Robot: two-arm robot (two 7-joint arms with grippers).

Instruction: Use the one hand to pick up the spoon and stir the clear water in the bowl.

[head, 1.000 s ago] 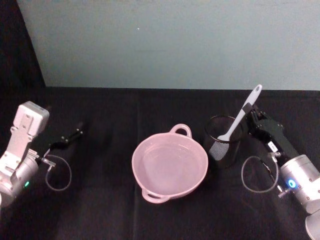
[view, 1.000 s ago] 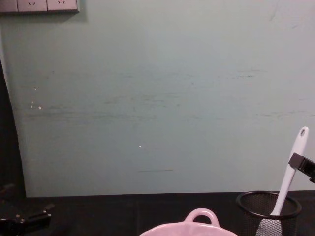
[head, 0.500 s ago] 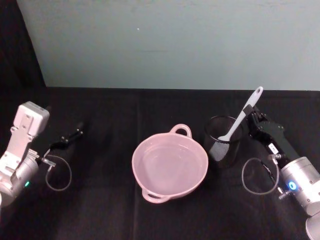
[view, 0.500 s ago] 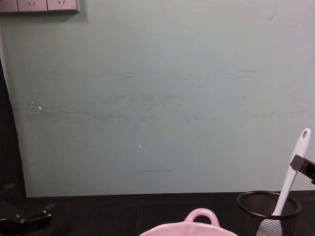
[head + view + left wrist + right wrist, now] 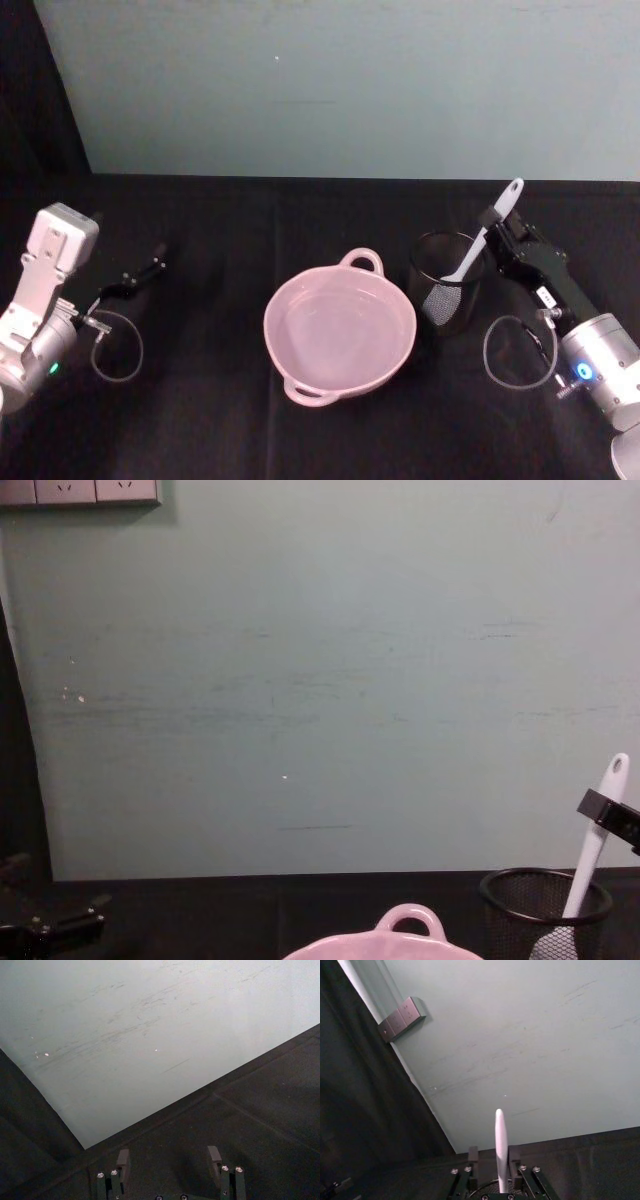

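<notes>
While my right pincer is letting go of the spoon standing in the mesh cup beside the bowl, I judge drawing away from it comes next; my left pincer idles released, well apart.

White spoon. Pale pink, shiny bowl with clear water. Black cup made of fine wire mesh, see-through. Black right gripper with a small white label, then a silver wrist with a blue light. Black left gripper on a light grey arm with a little green light. Black table. Pale blue-green wall with faint dark streaks. Grey sockets on the wall.
</notes>
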